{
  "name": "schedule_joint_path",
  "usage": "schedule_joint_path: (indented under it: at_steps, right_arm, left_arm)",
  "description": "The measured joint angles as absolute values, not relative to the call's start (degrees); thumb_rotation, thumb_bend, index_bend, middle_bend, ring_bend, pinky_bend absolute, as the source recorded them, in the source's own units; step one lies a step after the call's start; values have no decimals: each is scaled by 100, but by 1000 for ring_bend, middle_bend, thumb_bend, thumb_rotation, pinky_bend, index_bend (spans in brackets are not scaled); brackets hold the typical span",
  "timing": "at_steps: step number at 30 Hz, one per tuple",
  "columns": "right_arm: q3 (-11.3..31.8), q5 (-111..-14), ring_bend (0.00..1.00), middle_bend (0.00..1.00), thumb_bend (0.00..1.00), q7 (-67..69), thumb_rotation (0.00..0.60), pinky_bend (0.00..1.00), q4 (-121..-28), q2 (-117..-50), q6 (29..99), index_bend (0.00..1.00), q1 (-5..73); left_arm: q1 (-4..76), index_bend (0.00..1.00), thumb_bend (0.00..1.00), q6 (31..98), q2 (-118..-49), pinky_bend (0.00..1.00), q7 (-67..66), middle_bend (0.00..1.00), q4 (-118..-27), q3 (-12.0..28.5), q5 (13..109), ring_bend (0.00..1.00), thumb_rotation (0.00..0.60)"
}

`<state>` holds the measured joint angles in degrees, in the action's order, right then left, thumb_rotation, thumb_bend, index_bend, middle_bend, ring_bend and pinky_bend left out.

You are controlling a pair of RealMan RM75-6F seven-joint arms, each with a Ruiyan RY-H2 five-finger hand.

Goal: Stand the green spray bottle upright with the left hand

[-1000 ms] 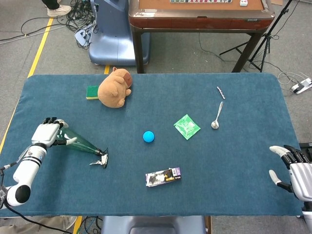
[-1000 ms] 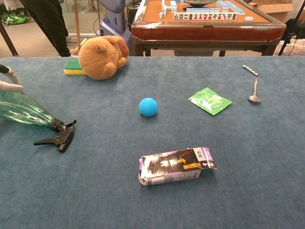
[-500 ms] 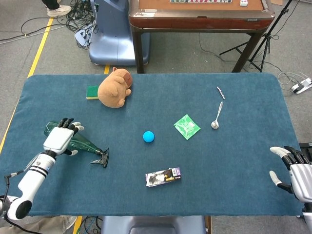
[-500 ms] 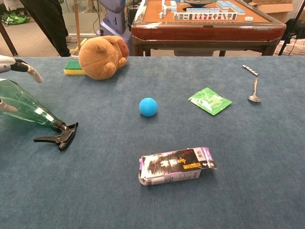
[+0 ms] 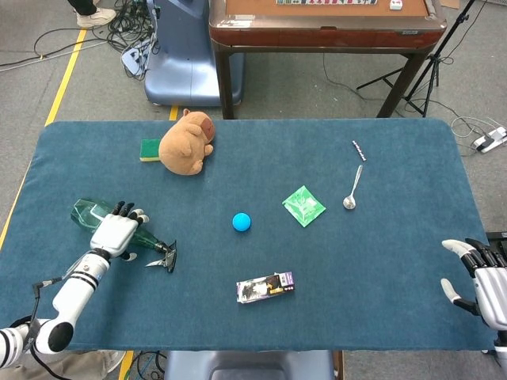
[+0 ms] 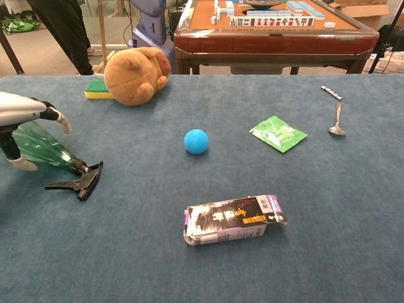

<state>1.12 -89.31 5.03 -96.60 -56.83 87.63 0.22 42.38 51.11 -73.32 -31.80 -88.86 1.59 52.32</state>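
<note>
The green spray bottle (image 5: 85, 212) lies on its side at the left of the blue table, its black trigger head (image 5: 163, 256) pointing toward the table's middle. My left hand (image 5: 119, 230) is over the bottle's narrowing part with its fingers spread. In the chest view the left hand (image 6: 25, 112) straddles the bottle (image 6: 45, 148), a finger on the far side and the thumb on the near side, without a closed grip. My right hand (image 5: 480, 279) hovers at the table's right front corner, fingers apart and holding nothing.
A brown plush animal (image 5: 187, 142) and a green-yellow sponge (image 5: 150, 149) lie behind the bottle. A blue ball (image 5: 242, 222), a green packet (image 5: 303, 206), a spoon (image 5: 352, 190) and a small carton (image 5: 265, 287) are spread over the middle and right.
My left hand has slid from the bottle's wide base along its body toward the neck. The bottle has barely shifted. The right hand has stayed put.
</note>
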Motion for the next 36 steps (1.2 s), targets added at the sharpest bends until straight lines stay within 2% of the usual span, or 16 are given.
schedule_joint_path:
  at_steps: [6,15,19,36]
  right_arm:
    - [103,-8918,131,262,327,528,600,193,-9640,-5677,8771,247,1]
    - [104,-8908,131,262,327,546,600,193,-9610,-5687,8776,247,-11]
    - [107,-8893,131,262,327,555,600,193,-9598,-5691,8786,247,-23]
    - [106,-8915,131,262,327,525,600,193,-9638,-5670,8836,247,-57]
  left_arm:
    - [4325,274,163,5119,-7593,0,-3294,165,-8614,216,4928,0,600]
    - [4401,310,342,5087,-7672,0,-3413,205,-8495,216,4785,0,600]
    - [4410,333,384,5119,-7700,0,-3441,234,-8454,216,4723,19,600]
    - [4449,380,387,5077,-7763,0,-3536,289,-8294,159,4471,67,600]
